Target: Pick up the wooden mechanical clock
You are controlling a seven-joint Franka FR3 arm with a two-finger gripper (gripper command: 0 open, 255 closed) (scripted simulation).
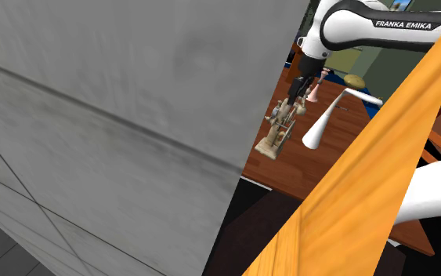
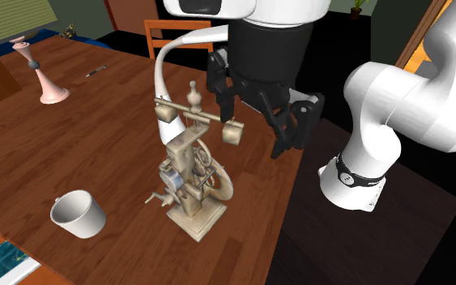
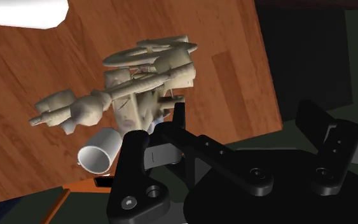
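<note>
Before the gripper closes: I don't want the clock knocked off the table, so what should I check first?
1. The gripper is open: ok, its fingers stand apart.
2. The pale mechanical clock is upright on the wooden table: ok.
3. The clock is between the fingers: not ok. In the wrist view it lies beyond one finger, outside the gap.
4. The white cup is apart from the clock: ok.
5. The clock's base is well in from the table edge: not ok, it stands close to the edge.
</note>
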